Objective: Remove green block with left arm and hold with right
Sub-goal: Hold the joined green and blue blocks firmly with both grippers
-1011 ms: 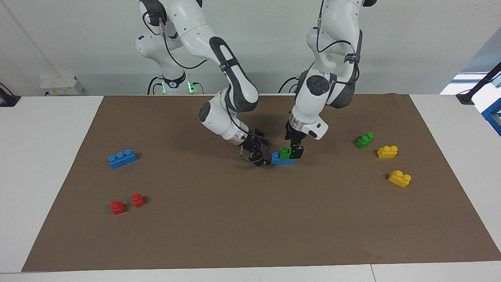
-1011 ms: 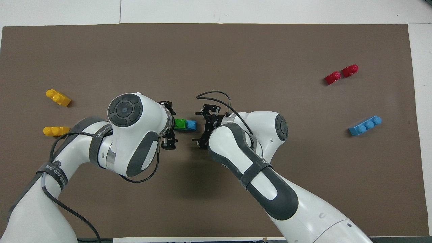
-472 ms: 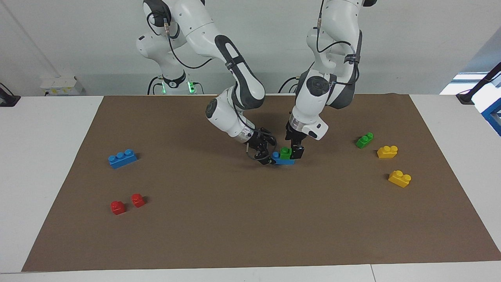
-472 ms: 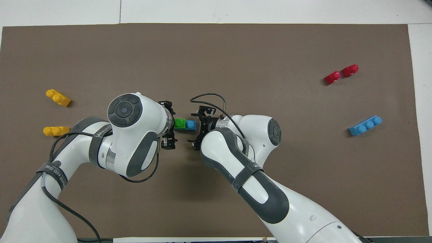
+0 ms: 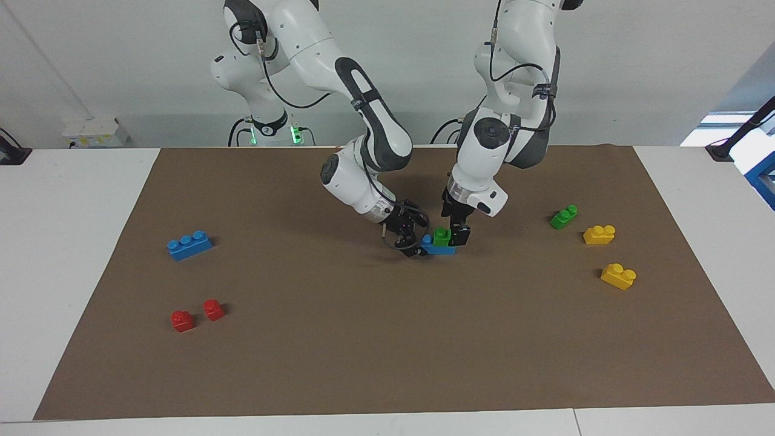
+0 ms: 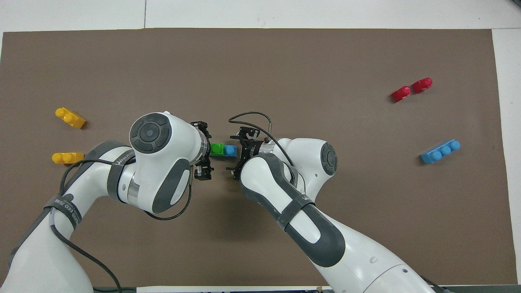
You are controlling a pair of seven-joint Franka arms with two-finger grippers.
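Note:
The bright green block [image 5: 441,236] [image 6: 216,149] sits pressed onto a blue brick [image 5: 437,247] [image 6: 230,150] in the middle of the brown mat. My left gripper [image 5: 458,236] [image 6: 204,150] stands low at the stack's end toward the left arm, open, its fingers spread wider than the green block and not closed on it. My right gripper [image 5: 413,241] [image 6: 239,153] is tilted down at the blue brick's other end, also open, its fingers standing to either side of that end.
A darker green brick [image 5: 563,216] and two yellow bricks [image 5: 599,234] [image 5: 618,276] lie toward the left arm's end. A blue three-stud brick [image 5: 189,244] and two red pieces [image 5: 182,320] [image 5: 213,309] lie toward the right arm's end.
My right gripper has closed in on the blue brick's end until its fingers flank it. The left gripper and the stacked bricks have stayed put.

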